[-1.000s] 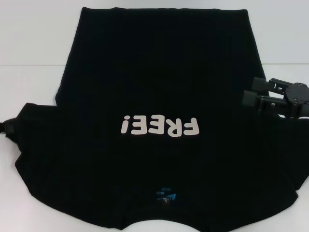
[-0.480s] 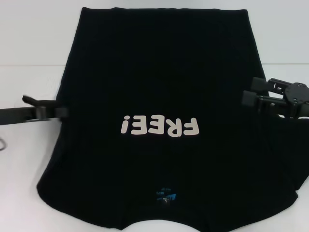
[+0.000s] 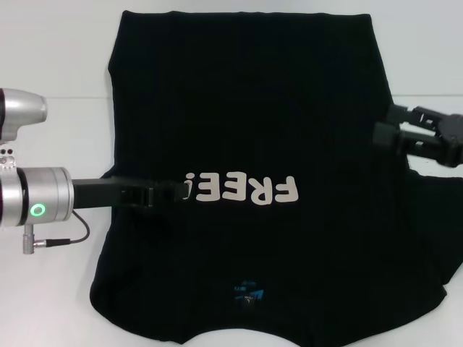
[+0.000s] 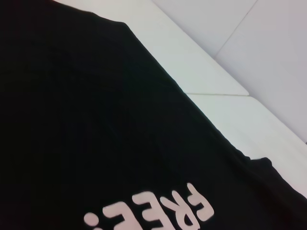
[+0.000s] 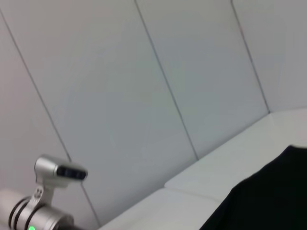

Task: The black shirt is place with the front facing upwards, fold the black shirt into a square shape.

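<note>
The black shirt [image 3: 246, 123] lies front-up across the table [image 3: 51, 137]. Our left end effector [image 3: 170, 193], at nine o'clock of the lettering, pinches the folded-in sleeve; we should lay it flat. The right end effector [image 3: 394, 137] waits at three o'clock, jaws spread.

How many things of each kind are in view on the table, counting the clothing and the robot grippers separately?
Black shirt: 1
Grippers: 2, the left gripper over the shirt beside the white letters, and the right gripper at the shirt's right edge
Total: 3
</note>
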You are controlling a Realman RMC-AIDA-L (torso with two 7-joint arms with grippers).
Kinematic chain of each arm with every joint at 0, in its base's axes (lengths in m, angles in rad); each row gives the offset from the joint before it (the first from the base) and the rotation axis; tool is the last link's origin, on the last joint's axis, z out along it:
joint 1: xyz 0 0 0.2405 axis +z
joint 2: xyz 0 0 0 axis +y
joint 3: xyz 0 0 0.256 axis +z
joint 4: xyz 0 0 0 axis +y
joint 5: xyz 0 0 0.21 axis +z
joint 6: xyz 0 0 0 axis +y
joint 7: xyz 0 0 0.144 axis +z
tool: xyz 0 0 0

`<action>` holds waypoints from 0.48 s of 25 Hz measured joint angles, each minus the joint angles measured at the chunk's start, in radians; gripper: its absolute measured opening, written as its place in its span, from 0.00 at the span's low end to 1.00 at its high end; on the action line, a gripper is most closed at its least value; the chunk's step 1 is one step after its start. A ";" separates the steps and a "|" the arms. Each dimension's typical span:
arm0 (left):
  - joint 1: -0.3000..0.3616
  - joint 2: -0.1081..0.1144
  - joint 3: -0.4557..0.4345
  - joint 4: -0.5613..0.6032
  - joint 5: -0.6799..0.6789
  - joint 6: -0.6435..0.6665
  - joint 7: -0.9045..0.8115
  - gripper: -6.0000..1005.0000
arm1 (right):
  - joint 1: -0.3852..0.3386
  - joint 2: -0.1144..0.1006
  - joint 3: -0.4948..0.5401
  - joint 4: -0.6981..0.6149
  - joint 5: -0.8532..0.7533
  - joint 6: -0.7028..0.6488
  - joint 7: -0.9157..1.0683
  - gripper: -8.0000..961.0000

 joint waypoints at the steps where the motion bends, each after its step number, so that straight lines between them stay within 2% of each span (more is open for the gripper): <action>1: 0.000 -0.003 0.002 -0.001 -0.007 -0.001 0.012 0.17 | -0.002 -0.004 0.000 0.000 0.011 0.002 0.003 0.92; 6: 0.001 -0.008 0.002 0.003 -0.024 -0.006 0.040 0.37 | -0.011 -0.020 0.001 -0.003 0.057 0.010 0.030 0.92; 9: 0.009 0.006 -0.002 0.000 -0.024 -0.057 0.038 0.44 | -0.012 -0.030 0.000 -0.005 0.059 0.020 0.050 0.92; 12: 0.015 0.032 -0.006 -0.022 -0.022 -0.147 -0.022 0.51 | -0.008 -0.036 -0.004 -0.003 0.058 0.032 0.067 0.92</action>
